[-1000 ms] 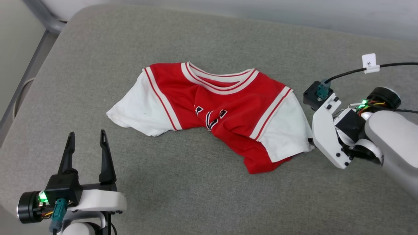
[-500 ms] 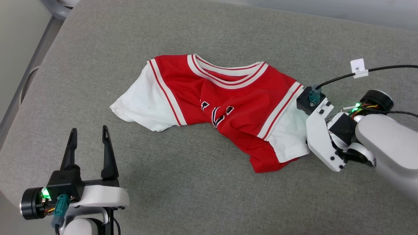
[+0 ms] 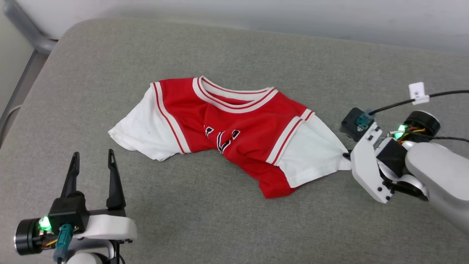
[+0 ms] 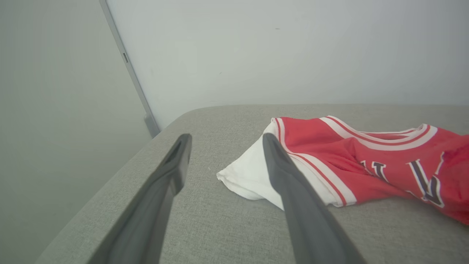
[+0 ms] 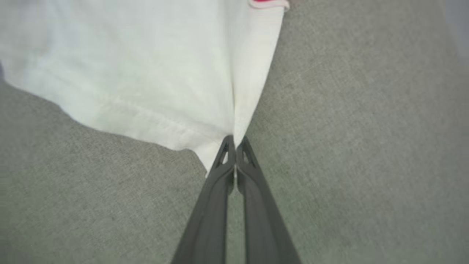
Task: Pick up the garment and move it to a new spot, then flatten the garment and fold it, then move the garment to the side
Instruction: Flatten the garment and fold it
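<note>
The garment (image 3: pixel 234 128) is a red jersey T-shirt with white sleeves, lying crumpled with its chest up on the grey cushion (image 3: pixel 205 227). Its lower half is bunched under the lettering. My right gripper (image 3: pixel 346 156) is shut on the hem corner of the right-hand white sleeve (image 5: pixel 146 73), and the cloth runs taut into the closed fingertips (image 5: pixel 229 146). My left gripper (image 3: pixel 92 156) stands open near the front left, a short way below the other white sleeve (image 4: pixel 249 176) and not touching it.
A pale wall (image 4: pixel 293 47) rises behind the cushion's rounded far edge. A grey metal post (image 3: pixel 22 22) stands past the cushion's left corner. A black cable with a white tag (image 3: pixel 417 92) runs off my right wrist.
My right gripper has closed on the sleeve's edge and pinched it into a point. The head camera shifted. The left gripper stayed put.
</note>
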Robot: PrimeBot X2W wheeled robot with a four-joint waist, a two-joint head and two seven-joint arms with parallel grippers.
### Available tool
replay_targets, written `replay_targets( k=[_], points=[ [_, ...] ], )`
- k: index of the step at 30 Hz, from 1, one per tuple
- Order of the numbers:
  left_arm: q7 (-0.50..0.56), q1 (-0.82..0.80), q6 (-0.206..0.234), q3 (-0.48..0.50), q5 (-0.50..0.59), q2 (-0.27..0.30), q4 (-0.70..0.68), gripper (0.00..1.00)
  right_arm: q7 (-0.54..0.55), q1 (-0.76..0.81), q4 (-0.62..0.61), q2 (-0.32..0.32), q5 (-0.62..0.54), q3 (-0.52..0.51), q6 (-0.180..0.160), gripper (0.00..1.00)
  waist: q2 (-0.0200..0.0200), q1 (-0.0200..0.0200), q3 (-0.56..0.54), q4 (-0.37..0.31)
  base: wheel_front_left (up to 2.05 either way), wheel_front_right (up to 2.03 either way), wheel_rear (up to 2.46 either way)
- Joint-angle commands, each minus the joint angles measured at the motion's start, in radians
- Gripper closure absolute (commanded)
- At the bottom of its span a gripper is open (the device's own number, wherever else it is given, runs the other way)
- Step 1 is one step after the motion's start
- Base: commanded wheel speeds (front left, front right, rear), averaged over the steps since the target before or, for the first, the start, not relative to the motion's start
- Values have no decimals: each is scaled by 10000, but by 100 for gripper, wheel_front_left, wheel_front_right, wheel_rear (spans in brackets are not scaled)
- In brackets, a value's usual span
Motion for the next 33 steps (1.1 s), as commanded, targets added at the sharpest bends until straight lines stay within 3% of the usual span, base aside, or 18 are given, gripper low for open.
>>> replay_targets(
  k=[1,10,17,23,33],
  points=[
    [-21,180,-3,33,42,51,-1,0,-102,199,-65,-57,65,-10,-7,100,0,-1,-224,-229,0,0,0],
    [-21,530,20,104,74,120,-118,0,-707,1078,-585,-1679,404,-598,-9,100,0,-1,-520,-713,0,0,0],
    [-21,407,-31,-1,90,148,-191,0,-453,1680,254,-2645,550,-1422,-9,100,0,-1,-278,-655,0,0,0],
    [-21,115,-64,-117,64,135,-130,0,-376,1846,1644,-2357,581,-2146,-9,100,0,-1,161,-417,0,0,0],
    [-21,-67,-10,-71,32,211,29,0,-528,1942,3299,-1008,325,-2468,-2,100,0,-1,438,-214,0,0,0]
  ],
)
